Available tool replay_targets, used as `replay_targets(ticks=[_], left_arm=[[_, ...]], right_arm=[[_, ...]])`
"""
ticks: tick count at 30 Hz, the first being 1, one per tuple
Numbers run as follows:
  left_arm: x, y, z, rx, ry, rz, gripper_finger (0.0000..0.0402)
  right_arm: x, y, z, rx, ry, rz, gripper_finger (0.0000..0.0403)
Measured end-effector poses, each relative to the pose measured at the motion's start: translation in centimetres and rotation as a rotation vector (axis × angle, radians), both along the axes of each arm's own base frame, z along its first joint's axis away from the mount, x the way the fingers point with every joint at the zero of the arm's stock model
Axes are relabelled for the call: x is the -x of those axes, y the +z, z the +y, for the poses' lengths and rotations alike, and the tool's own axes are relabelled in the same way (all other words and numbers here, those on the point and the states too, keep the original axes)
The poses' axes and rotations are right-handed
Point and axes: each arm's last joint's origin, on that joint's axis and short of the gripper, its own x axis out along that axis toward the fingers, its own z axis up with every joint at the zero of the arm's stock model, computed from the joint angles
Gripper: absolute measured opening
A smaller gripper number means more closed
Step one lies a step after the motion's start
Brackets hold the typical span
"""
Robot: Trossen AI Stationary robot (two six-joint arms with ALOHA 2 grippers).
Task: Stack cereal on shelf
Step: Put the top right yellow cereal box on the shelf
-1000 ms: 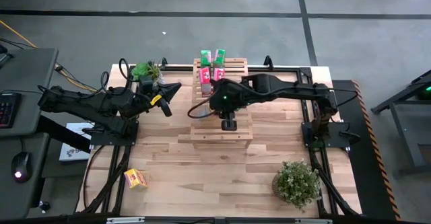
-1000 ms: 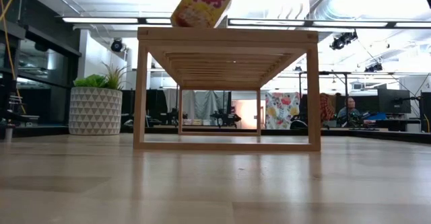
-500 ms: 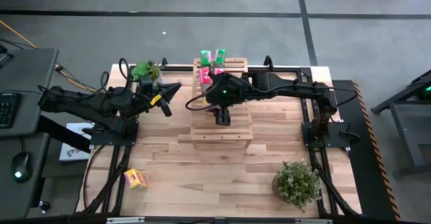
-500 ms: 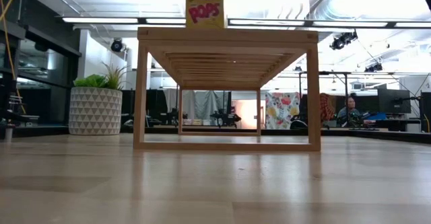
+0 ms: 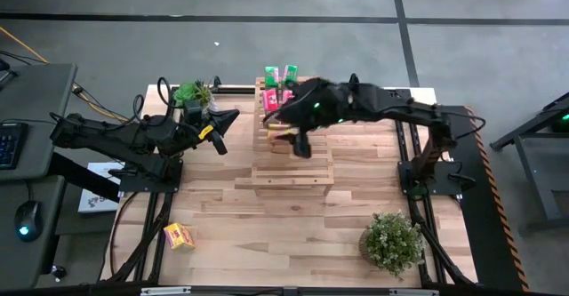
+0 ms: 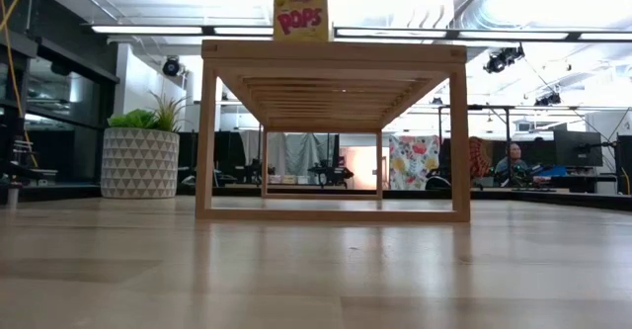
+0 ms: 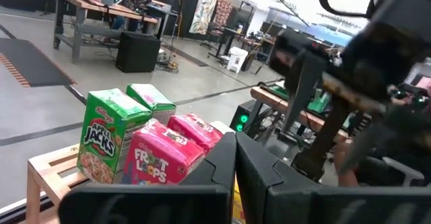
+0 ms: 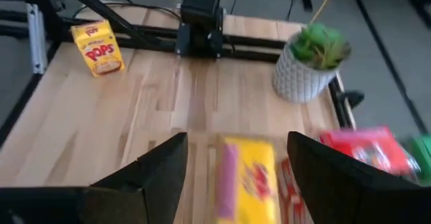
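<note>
My right tool (image 5: 300,145) hangs spread above the shelf (image 5: 307,176), gripping nothing; a yellow box (image 6: 300,13) stands upright on the shelf top, beside the pink (image 7: 161,163) and green boxes (image 7: 108,136). One yellow box (image 5: 179,236) is left on the bench (image 5: 284,234). My left tool (image 5: 219,141), pressed together, waits beside the shelf.

A yellow cereal box (image 6: 301,13) marked "POPS" stands upright on the top of the light wooden shelf (image 6: 333,52), toward its left end. The shelf's legs rest on the bench (image 6: 316,270). A potted plant in a patterned white pot (image 6: 140,159) sits left of the shelf. No hand shows.
</note>
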Motion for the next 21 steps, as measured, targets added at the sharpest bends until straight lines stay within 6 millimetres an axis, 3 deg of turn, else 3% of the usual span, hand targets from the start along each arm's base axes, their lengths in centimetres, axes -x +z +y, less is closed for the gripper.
replay_targets(ticks=[5, 9, 12, 15, 17, 21], left_arm=[[0.0, 0.0, 0.0, 0.000, 0.000, 0.003, 0.0000], [0.0, 0.0, 0.0, 0.000, 0.000, 0.002, 0.0000], [0.0, 0.0, 0.0, 0.000, 0.000, 0.002, 0.0000], [0.0, -0.1, 0.0, -0.003, 0.000, 0.016, 0.0000], [0.0, -0.4, 0.0, -0.008, 0.000, 0.042, 0.0000], [-0.4, -1.5, 0.3, 0.001, 0.019, 0.133, 0.0000]], right_arm=[[3.7, 1.0, -0.3, -0.076, -0.042, 0.114, 0.0240], [6.8, -0.3, 0.4, -0.091, -0.093, 0.267, 0.0188], [9.1, -2.3, 0.9, -0.140, -0.133, 0.299, 0.0114], [10.6, -5.3, 1.4, -0.229, -0.183, 0.223, 0.0029], [11.1, -7.3, 1.7, -0.310, -0.221, 0.116, 0.0012], [10.1, -10.6, 2.1, -0.473, -0.279, -0.093, 0.0014]])
